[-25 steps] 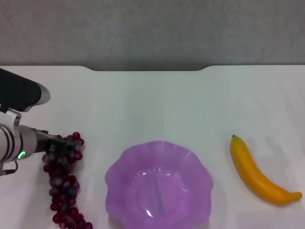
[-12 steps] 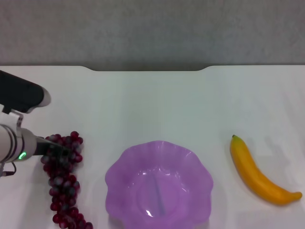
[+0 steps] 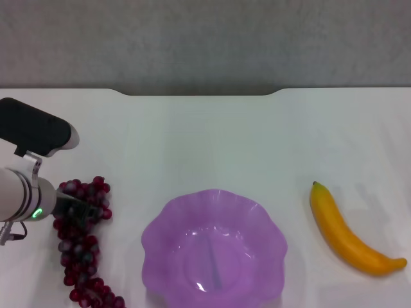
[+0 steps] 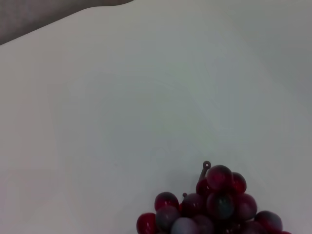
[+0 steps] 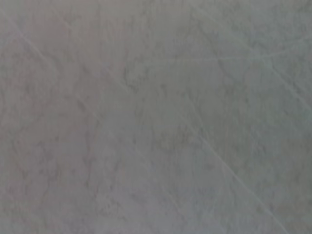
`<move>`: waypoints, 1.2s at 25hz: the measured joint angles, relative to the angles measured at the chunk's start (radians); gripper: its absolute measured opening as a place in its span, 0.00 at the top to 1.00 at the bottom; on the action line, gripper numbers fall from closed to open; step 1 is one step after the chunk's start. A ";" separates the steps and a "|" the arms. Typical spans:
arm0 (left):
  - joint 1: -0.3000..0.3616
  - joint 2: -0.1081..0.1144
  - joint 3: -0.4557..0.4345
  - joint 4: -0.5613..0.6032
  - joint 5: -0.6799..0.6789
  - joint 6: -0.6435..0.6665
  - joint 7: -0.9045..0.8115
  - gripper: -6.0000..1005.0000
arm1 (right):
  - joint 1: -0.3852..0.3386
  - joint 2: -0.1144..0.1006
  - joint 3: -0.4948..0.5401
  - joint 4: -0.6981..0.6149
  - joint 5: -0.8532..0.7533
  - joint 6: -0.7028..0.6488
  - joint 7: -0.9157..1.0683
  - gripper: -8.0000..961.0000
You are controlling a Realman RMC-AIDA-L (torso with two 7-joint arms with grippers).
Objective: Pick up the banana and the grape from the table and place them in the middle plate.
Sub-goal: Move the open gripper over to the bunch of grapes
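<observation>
Closing on the grape (image 3: 80, 240) bunch at its top, left pincer (image 3: 80, 206) jaws are still wide open there.
Loose lower grapes could drag on the counter (image 3: 212, 141) or snag the middle plate (image 3: 214, 250) rim; banana (image 3: 350, 234) lies right, untouched.

You get even, soft, bright light on the white table (image 3: 212, 135); shadows are faint, a pale one beside the banana (image 3: 350, 237); a small glint sits low in the purple plate (image 3: 200, 287); the grapes (image 4: 214, 207) look soft close up; the right wrist view is a dim, grey, featureless blur.
</observation>
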 joint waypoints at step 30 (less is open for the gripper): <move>-0.004 -0.002 -0.010 -0.007 0.002 -0.013 0.018 0.90 | 0.000 0.000 0.000 0.000 0.000 0.000 0.000 0.49</move>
